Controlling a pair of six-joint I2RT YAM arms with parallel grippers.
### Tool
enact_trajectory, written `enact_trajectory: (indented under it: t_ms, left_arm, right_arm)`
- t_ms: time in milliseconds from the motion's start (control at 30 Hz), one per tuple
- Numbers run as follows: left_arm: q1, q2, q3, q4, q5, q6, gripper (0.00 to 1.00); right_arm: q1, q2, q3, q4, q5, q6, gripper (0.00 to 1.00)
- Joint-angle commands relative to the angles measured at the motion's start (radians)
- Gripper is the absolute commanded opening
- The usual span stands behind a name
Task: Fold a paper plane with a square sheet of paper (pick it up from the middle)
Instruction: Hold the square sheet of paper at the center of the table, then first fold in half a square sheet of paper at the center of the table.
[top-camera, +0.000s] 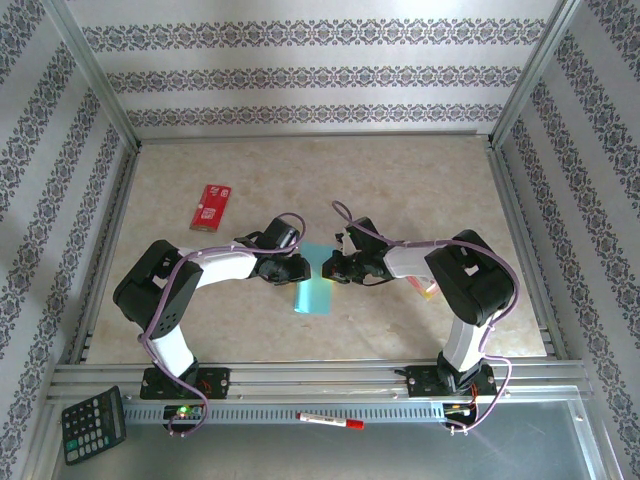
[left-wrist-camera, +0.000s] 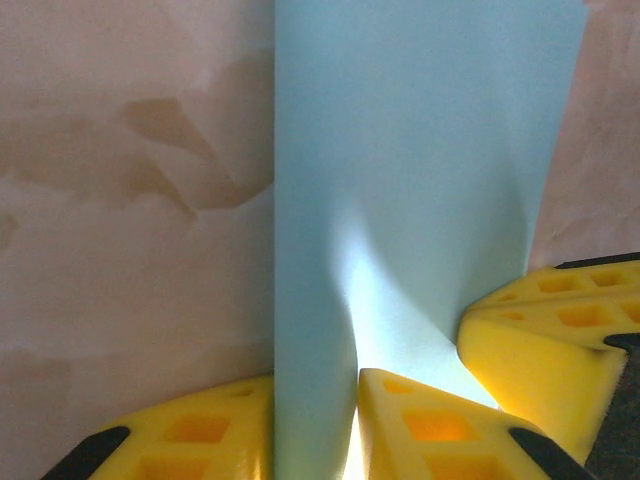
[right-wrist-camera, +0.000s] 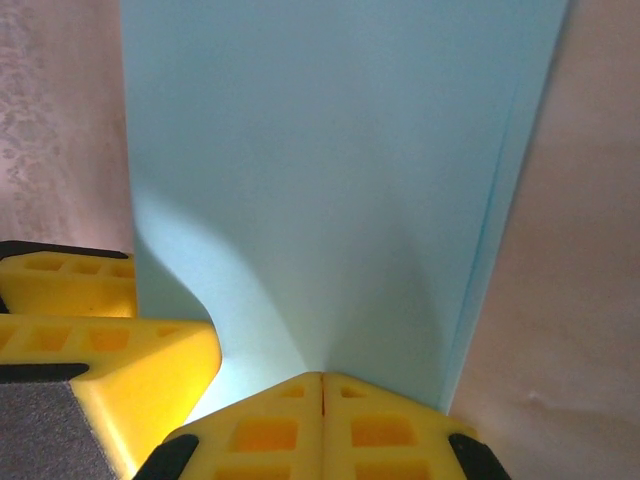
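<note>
The right gripper held the sheet of paper (top-camera: 313, 292) at the middle of the table (top-camera: 420, 190).
Top: left gripper (top-camera: 298, 268) and right gripper (top-camera: 332, 268) met tip to tip over it. Left wrist: left gripper (left-wrist-camera: 317, 400) narrow, sheet of paper (left-wrist-camera: 420, 150) between its fingers. Right wrist: right gripper (right-wrist-camera: 322, 385) pinched tight on sheet of paper (right-wrist-camera: 330, 150).

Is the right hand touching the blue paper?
Touching. The right wrist view shows the right hand pinched shut on the thin light teal-blue sheet of paper.

sheet of paper (right-wrist-camera: 330, 180): thin, smooth, matt | fingers (right-wrist-camera: 270, 430): yellow plastic, matt | table (top-camera: 400, 180): smooth, marbled
</note>
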Motion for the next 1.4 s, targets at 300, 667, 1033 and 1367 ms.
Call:
enact_trajectory:
  t_ms: [300,667,1033,1367]
  left_arm:
    - [-0.018,0.031,0.026,-0.173,-0.103,0.037,0.43]
    - [-0.017,-0.156,0.043,-0.214,-0.125,-0.005,0.56]
    - [-0.027,-0.105,0.03,-0.018,0.075,-0.067,0.18]
    - [-0.021,-0.026,-0.015,-0.039,0.002,-0.035,0.12]
  right_arm:
    - [-0.003,0.068,-0.077,-0.083,0.107,-0.032,0.0]
    - [-0.008,0.069,-0.087,-0.071,0.119,-0.026,0.0]
    - [-0.007,0.064,-0.098,-0.071,0.125,-0.023,0.0]
    - [-0.007,0.065,-0.096,-0.081,0.129,-0.021,0.0]
